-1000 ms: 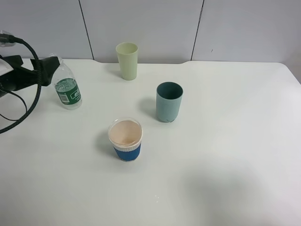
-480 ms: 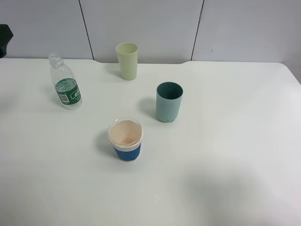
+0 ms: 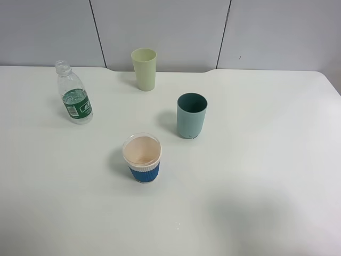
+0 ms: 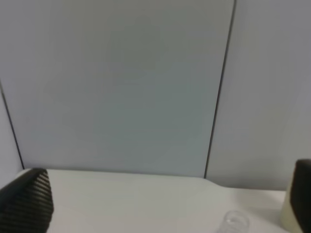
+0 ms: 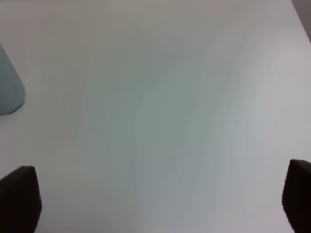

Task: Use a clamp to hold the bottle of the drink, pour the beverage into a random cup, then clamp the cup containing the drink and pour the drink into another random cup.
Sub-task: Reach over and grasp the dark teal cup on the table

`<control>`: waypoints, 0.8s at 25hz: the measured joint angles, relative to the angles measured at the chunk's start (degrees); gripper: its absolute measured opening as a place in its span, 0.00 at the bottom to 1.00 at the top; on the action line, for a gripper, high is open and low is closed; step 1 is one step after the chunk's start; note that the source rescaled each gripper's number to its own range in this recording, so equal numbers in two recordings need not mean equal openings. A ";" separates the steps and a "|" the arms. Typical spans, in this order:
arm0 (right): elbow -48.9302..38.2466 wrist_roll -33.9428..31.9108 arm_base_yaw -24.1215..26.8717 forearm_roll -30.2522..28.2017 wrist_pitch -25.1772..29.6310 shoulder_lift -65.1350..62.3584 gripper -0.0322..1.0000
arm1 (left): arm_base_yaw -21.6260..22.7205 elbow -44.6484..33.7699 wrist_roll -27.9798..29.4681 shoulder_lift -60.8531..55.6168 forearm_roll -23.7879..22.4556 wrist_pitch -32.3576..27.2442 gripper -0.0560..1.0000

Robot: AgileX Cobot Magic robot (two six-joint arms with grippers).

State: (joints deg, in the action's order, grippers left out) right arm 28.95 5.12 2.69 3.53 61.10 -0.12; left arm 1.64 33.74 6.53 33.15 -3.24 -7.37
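A clear plastic bottle with a green label and no cap stands upright at the table's back left. A pale green cup stands at the back, a teal cup in the middle, and a cup with a blue sleeve in front. Neither arm shows in the exterior high view. My left gripper is open and empty; the bottle's mouth shows low in its view. My right gripper is open and empty over bare table, with the teal cup at the view's edge.
The white table meets a grey panelled wall at the back. The pale green cup's edge shows beside the left gripper's finger.
The left arm, which was at the bottle's neck one second ago, has drawn back to the left and out of the exterior high view. The bottle and cups have not moved.
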 joint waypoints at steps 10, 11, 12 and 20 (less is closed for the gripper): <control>0.00 0.00 0.00 0.00 0.00 0.00 1.00 | 1.97 8.01 -0.10 -13.77 -3.89 -28.97 0.99; 0.00 0.00 0.00 0.00 0.00 0.00 1.00 | 2.61 8.45 -0.10 -15.24 -4.40 -31.27 0.99; 0.00 0.00 0.00 0.00 0.00 0.00 1.00 | 3.39 8.69 -0.14 -16.76 -4.83 -33.64 0.99; 0.00 0.00 0.00 0.00 0.00 0.00 1.00 | 6.26 8.48 -0.34 -26.45 -4.80 -48.68 0.99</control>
State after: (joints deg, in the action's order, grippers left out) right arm 28.95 5.12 2.69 3.53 61.10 -0.12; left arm 7.90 42.23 6.19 6.70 -8.04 -56.05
